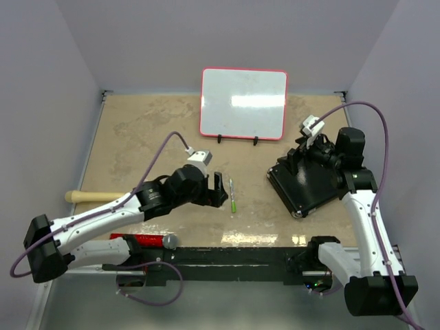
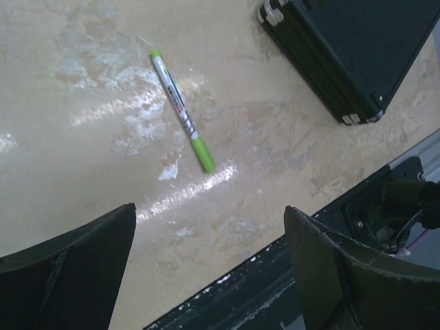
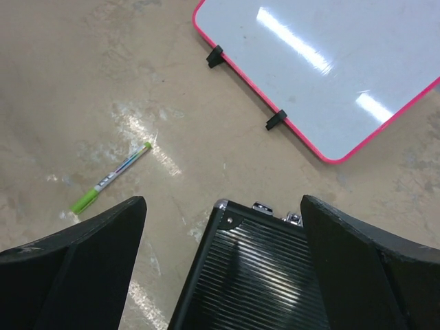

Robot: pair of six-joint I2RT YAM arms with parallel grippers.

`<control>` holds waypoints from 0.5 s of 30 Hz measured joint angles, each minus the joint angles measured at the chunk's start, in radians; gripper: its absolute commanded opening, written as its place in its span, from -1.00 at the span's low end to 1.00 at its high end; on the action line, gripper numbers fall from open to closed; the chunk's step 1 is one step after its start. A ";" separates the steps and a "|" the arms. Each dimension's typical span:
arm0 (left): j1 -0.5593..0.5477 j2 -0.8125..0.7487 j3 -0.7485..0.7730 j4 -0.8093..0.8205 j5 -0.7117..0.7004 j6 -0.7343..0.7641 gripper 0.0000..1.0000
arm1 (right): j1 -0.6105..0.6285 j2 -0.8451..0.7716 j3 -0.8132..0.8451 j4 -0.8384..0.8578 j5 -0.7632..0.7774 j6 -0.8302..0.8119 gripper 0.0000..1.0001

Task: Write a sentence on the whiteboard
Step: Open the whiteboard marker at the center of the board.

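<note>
The whiteboard (image 1: 243,103), glossy white with a red rim and small black feet, stands at the back centre; it also shows in the right wrist view (image 3: 323,69). Its face looks blank. A white marker with green cap and green tip (image 1: 232,196) lies on the table in front of it; it shows in the left wrist view (image 2: 182,110) and the right wrist view (image 3: 110,179). My left gripper (image 1: 218,190) is open and empty, just left of the marker. My right gripper (image 1: 300,157) is open and empty, above the far end of a black case.
A black ribbed case with metal latches (image 1: 308,184) lies at the right, under my right gripper (image 3: 220,206). A wooden handle (image 1: 93,196) lies at the left. A red and black tool (image 1: 141,240) lies near the front rail (image 1: 227,261).
</note>
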 measured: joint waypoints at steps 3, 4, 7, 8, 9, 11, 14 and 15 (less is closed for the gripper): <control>-0.107 0.108 0.074 -0.032 -0.071 -0.046 0.81 | 0.000 0.020 -0.011 0.000 -0.020 -0.006 0.97; -0.141 0.150 0.097 -0.040 -0.093 -0.069 0.80 | 0.000 0.021 -0.022 0.003 -0.024 -0.007 0.97; -0.202 0.251 0.126 -0.047 -0.125 -0.130 0.75 | 0.000 0.015 -0.063 0.011 -0.038 -0.006 0.97; -0.213 0.285 0.135 -0.052 -0.132 -0.144 0.75 | 0.000 0.010 -0.078 0.015 -0.040 -0.006 0.97; -0.219 0.323 0.145 -0.058 -0.141 -0.160 0.73 | 0.000 0.005 -0.090 0.018 -0.040 -0.005 0.97; -0.223 0.394 0.180 -0.081 -0.161 -0.177 0.58 | 0.000 -0.004 -0.106 0.023 -0.040 -0.004 0.97; -0.222 0.502 0.257 -0.112 -0.198 -0.182 0.45 | 0.000 -0.014 -0.108 0.037 -0.041 -0.003 0.97; -0.221 0.534 0.286 -0.120 -0.208 -0.180 0.41 | 0.000 -0.017 -0.108 0.042 -0.041 -0.004 0.97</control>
